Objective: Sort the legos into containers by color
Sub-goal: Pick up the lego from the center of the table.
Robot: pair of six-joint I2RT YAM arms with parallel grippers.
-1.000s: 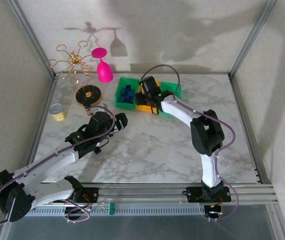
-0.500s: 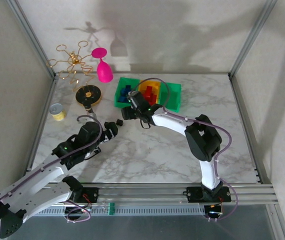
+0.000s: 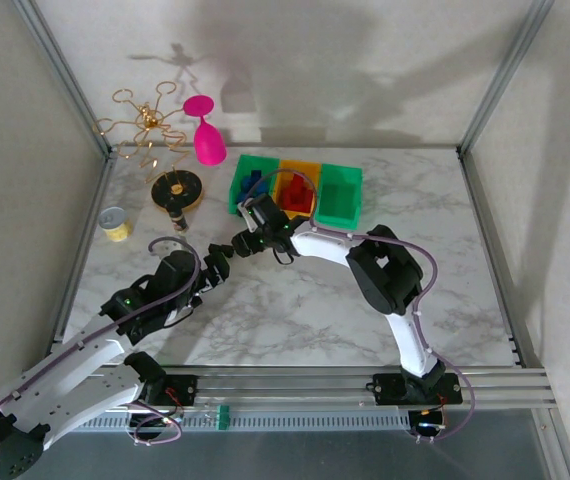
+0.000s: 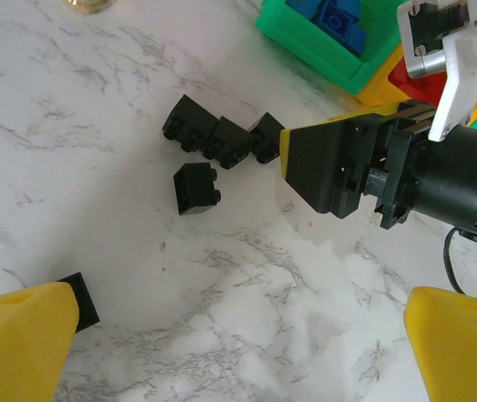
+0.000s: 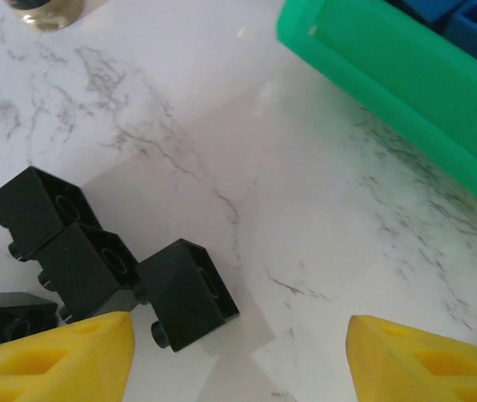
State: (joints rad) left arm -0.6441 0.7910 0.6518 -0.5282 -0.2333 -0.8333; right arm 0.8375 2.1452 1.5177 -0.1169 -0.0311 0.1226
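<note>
The left claw is wide open, the right one partly open, nothing in either. The left gripper [image 4: 238, 352] hangs over the marble table [image 3: 315, 300]. The loose black legos [image 4: 222, 138] lie at its 12 o'clock: three bunched and touching, a single brick [image 4: 197, 186] just beside them at 7 o'clock, and another brick [image 4: 78, 297] half hidden behind the left fingertip.

The right gripper [image 5: 238, 360] sits low over the same bunch, crowding it from 3 o'clock in the left wrist view.

The containers [image 3: 300, 168] line the table's 12 o'clock edge. Blue legos [image 3: 255, 183] are in the left green bin [image 3: 237, 190], and red legos [image 3: 295, 196] are in the yellow-orange one.

Clutter at 10 o'clock: tin can [image 3: 115, 223], black-and-gold disc [image 3: 177, 190], gold wire stand [image 3: 150, 125], pink glass [image 3: 205, 135].
</note>
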